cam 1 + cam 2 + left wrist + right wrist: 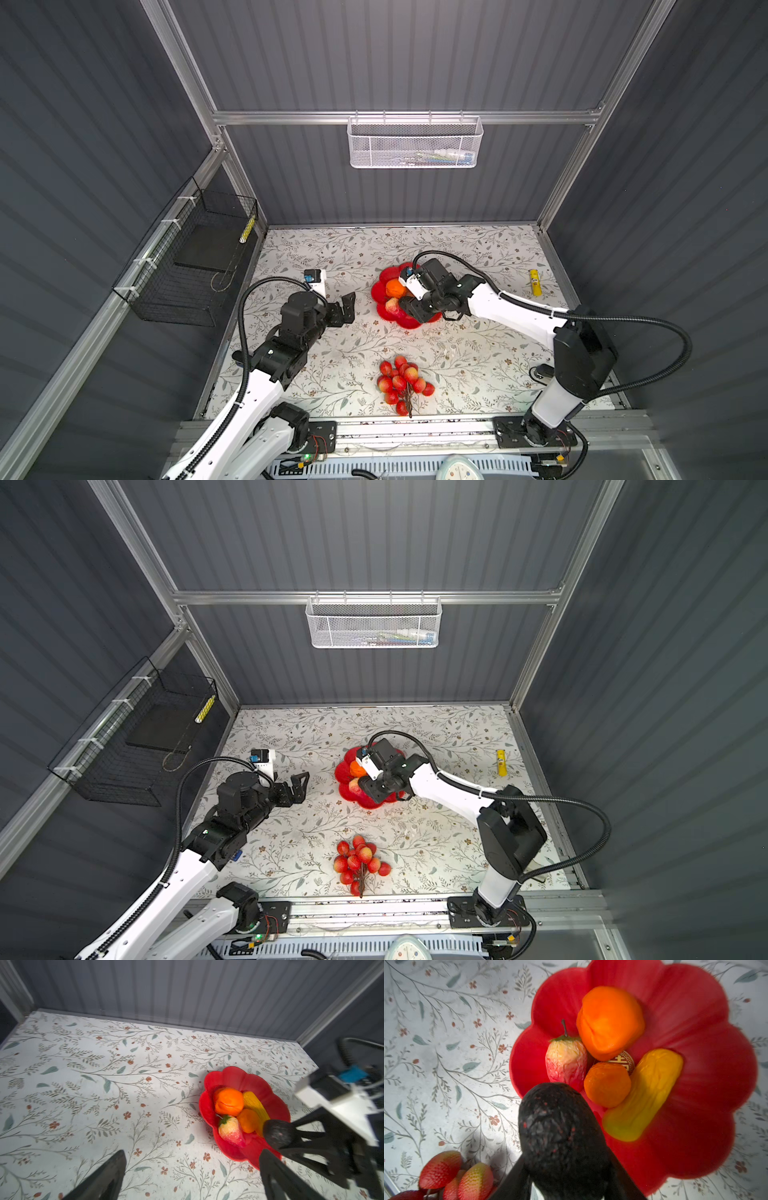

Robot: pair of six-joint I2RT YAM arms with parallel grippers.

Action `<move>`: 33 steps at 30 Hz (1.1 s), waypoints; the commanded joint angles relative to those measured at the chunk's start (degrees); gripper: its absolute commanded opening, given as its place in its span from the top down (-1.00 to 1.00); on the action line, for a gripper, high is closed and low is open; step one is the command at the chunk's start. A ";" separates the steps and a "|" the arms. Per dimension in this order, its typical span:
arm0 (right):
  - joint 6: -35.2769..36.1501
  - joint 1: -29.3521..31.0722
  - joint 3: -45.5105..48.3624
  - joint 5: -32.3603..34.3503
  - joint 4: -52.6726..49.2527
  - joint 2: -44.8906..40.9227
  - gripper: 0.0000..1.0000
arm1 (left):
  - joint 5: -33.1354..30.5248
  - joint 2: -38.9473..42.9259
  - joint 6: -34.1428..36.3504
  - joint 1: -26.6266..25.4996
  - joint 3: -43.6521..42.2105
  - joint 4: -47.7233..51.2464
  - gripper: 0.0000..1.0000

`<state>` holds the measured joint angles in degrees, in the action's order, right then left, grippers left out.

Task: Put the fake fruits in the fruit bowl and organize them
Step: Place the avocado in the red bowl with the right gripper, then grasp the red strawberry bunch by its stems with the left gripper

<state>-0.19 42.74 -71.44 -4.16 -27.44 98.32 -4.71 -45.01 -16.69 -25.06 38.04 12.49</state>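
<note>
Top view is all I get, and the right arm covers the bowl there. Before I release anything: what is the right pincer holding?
Observer: The right pincer is shut on the dark avocado; its wrist view shows this.
Operator: Is it in place to drop?
Observer: The left wrist view shows it above the near petals of the red fruit bowl. I cannot tell whether it touches.
Operator: What lies inside?
Observer: Four pieces, clustered around the middle: the orange persimmon-like fruit, the strawberry, the small orange fruit and the yellow corn-like piece.
</note>
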 commanded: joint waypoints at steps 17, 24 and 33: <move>0.83 -1.14 -2.52 2.91 2.22 0.51 -0.49 | 28.66 -5.82 -3.93 0.14 9.79 17.02 -0.70; -9.55 -7.61 5.77 0.28 12.51 -12.42 -0.68 | 29.56 -4.86 -14.10 -9.79 9.48 26.41 -0.66; -18.83 -15.47 17.01 2.09 20.84 -24.05 -0.83 | 21.43 -6.98 -27.89 -30.73 5.82 26.29 -0.71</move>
<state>-14.74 28.38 -56.31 -3.11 -9.76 76.14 20.49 -50.37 -38.39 -51.44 44.86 37.93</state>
